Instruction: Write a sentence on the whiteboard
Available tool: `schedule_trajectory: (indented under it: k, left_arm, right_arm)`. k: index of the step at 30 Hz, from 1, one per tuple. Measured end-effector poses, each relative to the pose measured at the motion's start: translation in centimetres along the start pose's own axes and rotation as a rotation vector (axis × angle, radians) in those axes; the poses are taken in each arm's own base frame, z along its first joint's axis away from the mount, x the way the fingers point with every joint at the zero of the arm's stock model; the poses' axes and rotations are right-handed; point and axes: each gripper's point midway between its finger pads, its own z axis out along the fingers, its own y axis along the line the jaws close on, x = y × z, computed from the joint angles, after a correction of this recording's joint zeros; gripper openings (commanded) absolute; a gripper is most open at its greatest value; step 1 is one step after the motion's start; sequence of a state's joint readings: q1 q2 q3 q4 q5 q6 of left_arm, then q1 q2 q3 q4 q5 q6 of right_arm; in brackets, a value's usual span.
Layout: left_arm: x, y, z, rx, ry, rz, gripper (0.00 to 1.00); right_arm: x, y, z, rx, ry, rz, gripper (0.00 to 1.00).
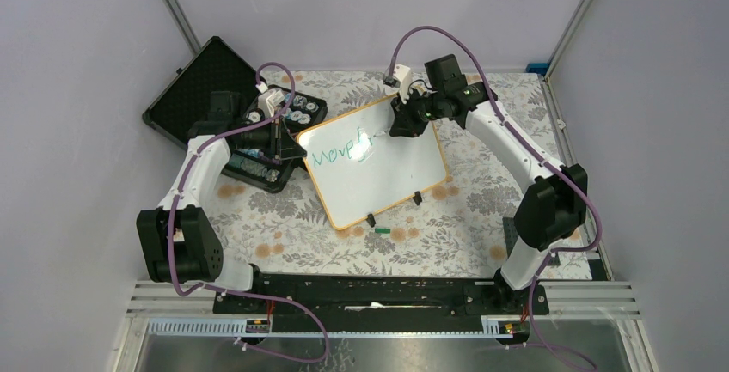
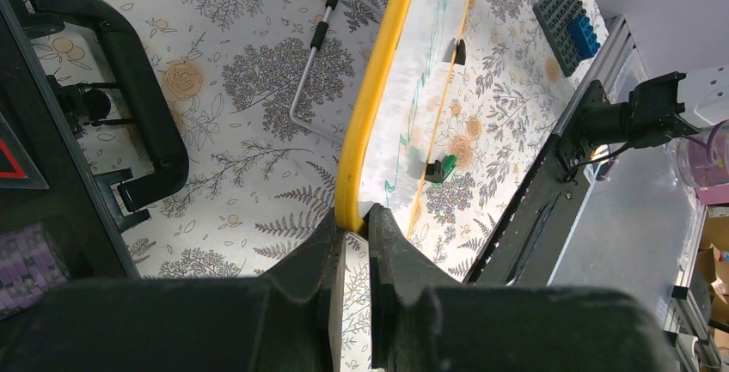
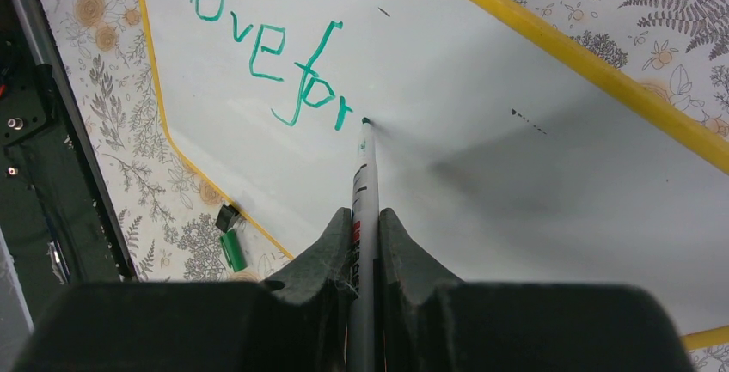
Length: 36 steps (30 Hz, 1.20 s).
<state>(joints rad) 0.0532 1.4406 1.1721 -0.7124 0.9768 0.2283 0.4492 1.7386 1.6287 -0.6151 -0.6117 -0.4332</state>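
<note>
The whiteboard (image 1: 387, 174), white with an orange-yellow rim and two black clip feet, lies tilted mid-table. Green handwriting (image 3: 258, 45) on it reads "Move for". My right gripper (image 3: 365, 217) is shut on a grey marker (image 3: 364, 174) whose green tip touches the board just right of the "r"; in the top view it (image 1: 404, 123) is over the board's far edge. My left gripper (image 2: 354, 222) is shut on the board's yellow rim (image 2: 374, 97) at its left corner; in the top view it (image 1: 297, 142) sits at that corner.
An open black foam-lined case (image 1: 232, 114) with small parts stands at the back left, close behind the left arm. A green marker cap (image 1: 382, 231) lies by the board's near edge. A metal wire stand leg and a blue-and-black block (image 2: 567, 15) lie on the floral cloth.
</note>
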Motion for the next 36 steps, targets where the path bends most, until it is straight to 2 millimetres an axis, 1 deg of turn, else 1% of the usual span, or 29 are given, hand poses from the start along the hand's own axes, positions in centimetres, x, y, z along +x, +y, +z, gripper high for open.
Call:
schedule_trajectory:
  k: [6, 16, 24, 31, 36]
  left_arm:
    - [0.0, 0.0, 0.0, -0.002, 0.0, 0.0, 0.0]
    - [0.0, 0.1, 0.0, -0.006, 0.001, 0.0, 0.0]
    - [0.0, 0.1, 0.0, -0.005, 0.001, 0.0, 0.0]
    - [0.0, 0.1, 0.0, -0.005, 0.002, 0.0, 0.0]
    - [0.0, 0.1, 0.0, -0.005, 0.002, 0.0, 0.0]
  right_arm:
    - [0.2, 0.0, 0.1, 0.0, 0.004, 0.0, 0.0]
    - [1.6, 0.4, 0.4, -0.013, 0.03, 0.02, 0.0]
    - [1.5, 0.4, 0.3, -0.01, 0.029, 0.019, 0.0]
    - [0.5, -0.2, -0.2, 0.022, 0.014, 0.003, 0.0]
    - [0.3, -0.3, -0.2, 0.027, 0.011, 0.001, 0.0]
